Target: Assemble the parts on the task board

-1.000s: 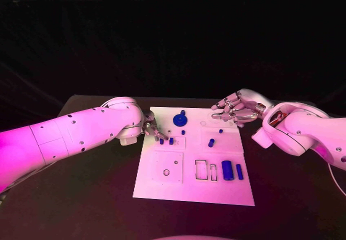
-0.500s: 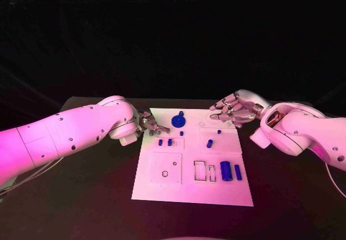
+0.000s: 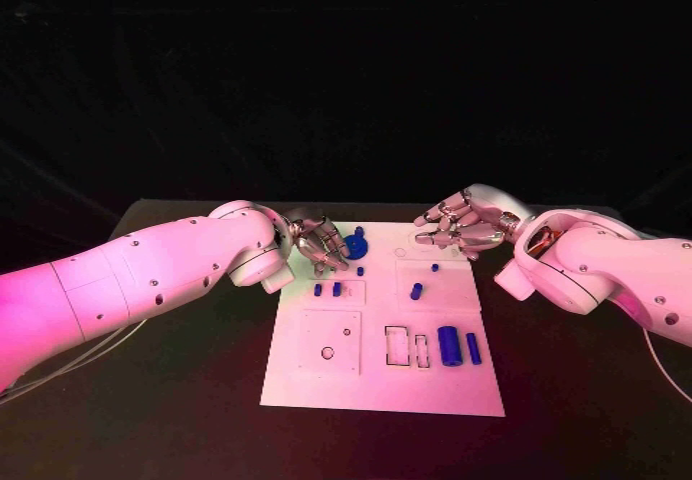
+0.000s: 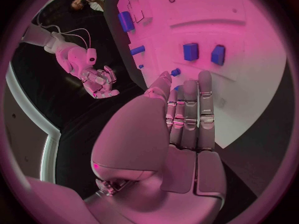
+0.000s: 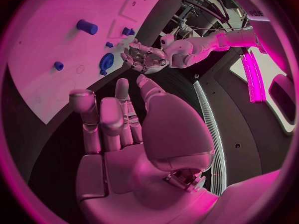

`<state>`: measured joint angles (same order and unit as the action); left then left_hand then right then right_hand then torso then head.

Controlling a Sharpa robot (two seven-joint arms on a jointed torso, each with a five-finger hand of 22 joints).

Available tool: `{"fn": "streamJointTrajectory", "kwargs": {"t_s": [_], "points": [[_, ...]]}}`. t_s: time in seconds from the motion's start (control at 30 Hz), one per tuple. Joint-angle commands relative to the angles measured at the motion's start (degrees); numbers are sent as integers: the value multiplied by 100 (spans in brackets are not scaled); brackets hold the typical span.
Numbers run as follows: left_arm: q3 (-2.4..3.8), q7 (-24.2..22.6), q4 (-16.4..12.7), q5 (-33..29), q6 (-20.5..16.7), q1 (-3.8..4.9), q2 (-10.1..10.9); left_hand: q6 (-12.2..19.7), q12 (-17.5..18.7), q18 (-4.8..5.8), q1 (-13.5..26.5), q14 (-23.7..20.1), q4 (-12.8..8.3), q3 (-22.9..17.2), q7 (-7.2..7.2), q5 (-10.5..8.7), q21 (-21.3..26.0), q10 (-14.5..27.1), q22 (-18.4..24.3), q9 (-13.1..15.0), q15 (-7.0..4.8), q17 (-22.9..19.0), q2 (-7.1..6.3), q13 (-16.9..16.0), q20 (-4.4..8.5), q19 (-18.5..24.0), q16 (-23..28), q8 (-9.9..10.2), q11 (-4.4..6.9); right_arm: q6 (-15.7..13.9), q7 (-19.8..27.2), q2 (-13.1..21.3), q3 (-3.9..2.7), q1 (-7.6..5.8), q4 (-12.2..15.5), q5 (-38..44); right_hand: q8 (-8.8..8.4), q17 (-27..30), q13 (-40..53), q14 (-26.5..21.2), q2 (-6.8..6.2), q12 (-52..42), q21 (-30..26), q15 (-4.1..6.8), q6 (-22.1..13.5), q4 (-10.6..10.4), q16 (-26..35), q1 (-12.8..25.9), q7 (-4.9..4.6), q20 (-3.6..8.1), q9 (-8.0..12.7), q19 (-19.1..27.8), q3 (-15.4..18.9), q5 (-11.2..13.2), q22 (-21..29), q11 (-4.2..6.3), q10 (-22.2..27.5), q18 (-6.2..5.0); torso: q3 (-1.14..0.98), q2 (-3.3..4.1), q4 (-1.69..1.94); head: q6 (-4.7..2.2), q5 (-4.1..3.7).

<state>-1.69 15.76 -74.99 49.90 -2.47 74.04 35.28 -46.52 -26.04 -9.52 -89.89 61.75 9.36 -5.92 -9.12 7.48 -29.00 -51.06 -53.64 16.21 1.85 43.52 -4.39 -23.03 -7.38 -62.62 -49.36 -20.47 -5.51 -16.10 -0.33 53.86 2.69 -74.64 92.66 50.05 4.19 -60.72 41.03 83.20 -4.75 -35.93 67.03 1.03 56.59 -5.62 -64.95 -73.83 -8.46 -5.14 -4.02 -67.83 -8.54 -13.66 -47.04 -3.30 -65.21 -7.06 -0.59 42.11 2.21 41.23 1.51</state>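
Note:
The white task board (image 3: 378,380) lies mid-table. A blue gear (image 3: 356,244) stands at its far edge, also visible in the right wrist view (image 5: 106,63). Two small blue blocks (image 3: 327,290) sit in a recess nearer the left side (image 4: 191,51). A short peg (image 3: 415,291), a thick cylinder (image 3: 453,346) and a thin bar (image 3: 475,348) lie to the right. My left hand (image 3: 315,240) hovers just left of the gear, fingers straight and holding nothing (image 4: 184,119). My right hand (image 3: 459,225) hangs over the board's far right corner, fingers apart and holding nothing (image 5: 118,124).
Empty rectangular slots (image 3: 404,342) and a square plate with a round hole (image 3: 329,342) mark the board's near half. Black table (image 3: 173,400) surrounds the board on all sides. Two tiny blue pegs (image 3: 361,270) (image 3: 434,267) stand near the far half.
My left hand has slid away from the two small blocks and moved toward the far edge, ending beside the gear. The right hand has shifted only slightly.

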Motion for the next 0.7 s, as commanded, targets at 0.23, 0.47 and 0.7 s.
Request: {"fn": "streamJointTrajectory", "kwargs": {"t_s": [0.23,0.47,0.7], "points": [[-45,-1033,126,1570,-335,-24,-293,-600,499,-110,-83,378,-115,-400,75,-25,12,-522,156,-613,-102,-374,-224,932,88,-365,45,472,27,48,38,-26,2,11,-2,51,26,-6,-9,-19,47,-23,-18,-2,-31,-6,44,-25,9,1,-9,20,38,-27,-2,2,25,-109,2,4,-7,-34,-56],[-86,-933,270,2477,-443,-68,-511,-864,617,-6,170,1441,-51,-478,123,-40,-795,-770,-268,-836,-170,945,-369,1266,144,-1076,-1370,661,87,50,42,-35,2,13,-2,53,27,-9,-10,-18,54,-24,-24,-1,-30,-7,43,-34,9,1,-10,24,38,-32,7,3,26,-111,2,6,-8,-32,-63],[-106,-739,404,3135,-413,-168,-679,-1070,685,278,293,2022,-25,-536,168,-55,-2551,-918,-1389,-961,-223,1978,-421,1480,199,-1802,-2356,771,131,53,47,-46,2,15,-5,55,27,-9,-10,-18,54,-24,-24,-1,-30,-7,43,-34,9,1,-10,24,38,-32,7,3,26,-111,4,5,-6,-23,-79]]}}
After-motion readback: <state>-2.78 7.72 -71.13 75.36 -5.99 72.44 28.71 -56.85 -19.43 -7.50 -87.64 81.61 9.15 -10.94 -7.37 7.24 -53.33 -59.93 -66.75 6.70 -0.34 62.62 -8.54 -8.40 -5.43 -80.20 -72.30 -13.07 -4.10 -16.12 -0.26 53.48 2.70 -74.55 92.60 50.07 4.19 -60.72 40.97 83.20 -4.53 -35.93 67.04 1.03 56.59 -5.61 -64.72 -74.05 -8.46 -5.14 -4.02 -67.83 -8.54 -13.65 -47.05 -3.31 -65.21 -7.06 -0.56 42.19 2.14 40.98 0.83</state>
